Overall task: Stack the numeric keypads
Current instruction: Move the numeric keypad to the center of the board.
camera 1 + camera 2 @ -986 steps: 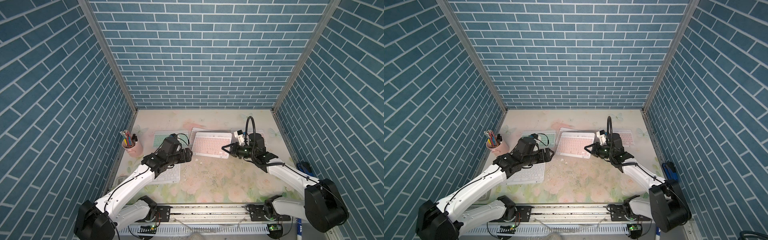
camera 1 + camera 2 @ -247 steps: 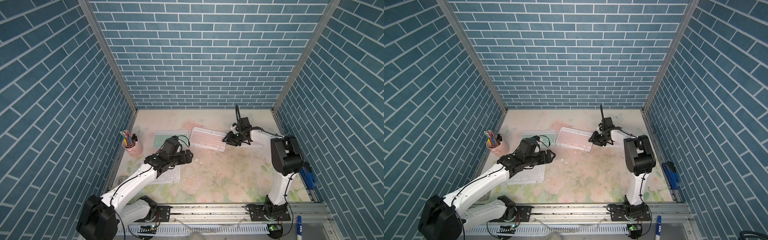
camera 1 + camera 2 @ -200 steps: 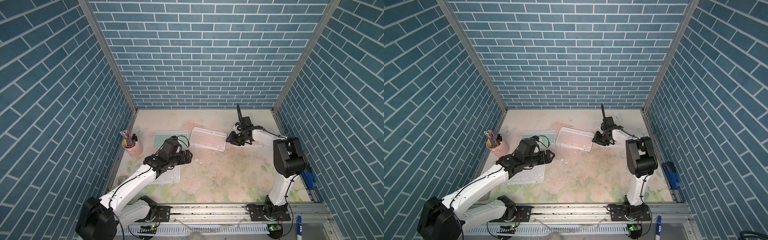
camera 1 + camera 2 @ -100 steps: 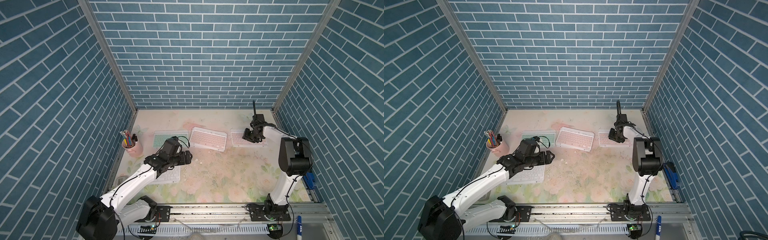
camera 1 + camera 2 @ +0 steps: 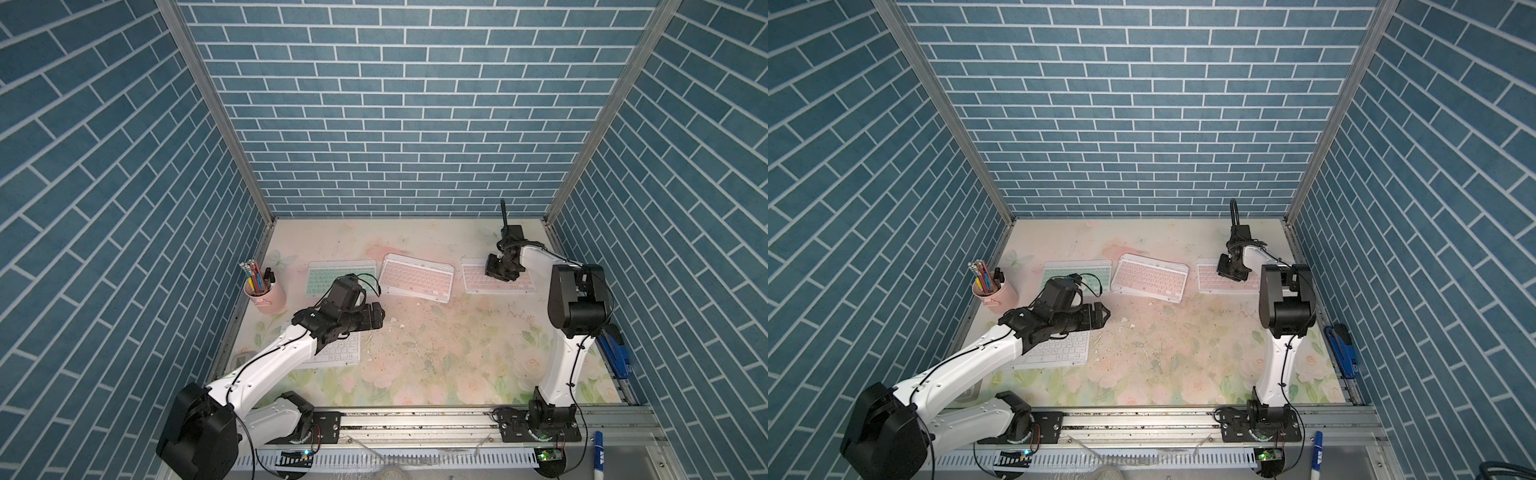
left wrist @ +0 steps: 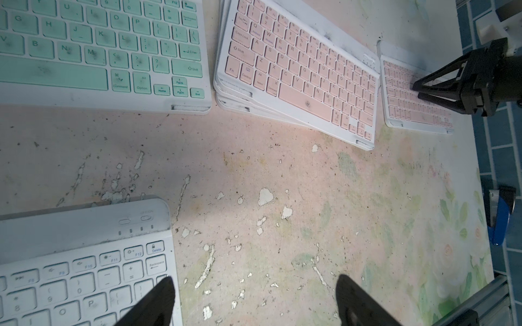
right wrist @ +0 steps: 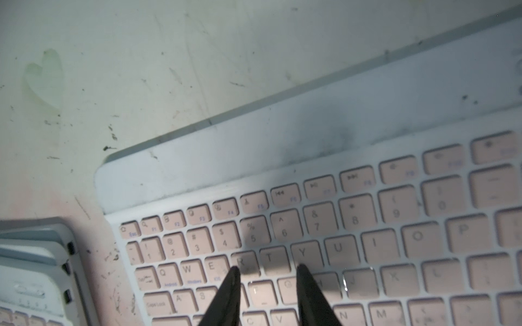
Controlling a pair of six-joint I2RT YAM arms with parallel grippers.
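Robot test cell: blue brick-pattern panel walls [image 5: 374,124], aluminium corner posts [image 5: 217,108], floral tabletop [image 5: 457,353], front mounting rail [image 5: 415,420].

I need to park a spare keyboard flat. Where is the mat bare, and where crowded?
Biggest bare patch: mat between white keyboard, pink stack and right arm. A narrower strip lies behind the keyboard row, along the back wall. Crowded: the row itself, green keyboard, stack, then pink keyboard under the right gripper; also the left edge, with cup and left arm.

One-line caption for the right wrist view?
Right tool, partly open, over a lone pink keyboard, the stack beside it.
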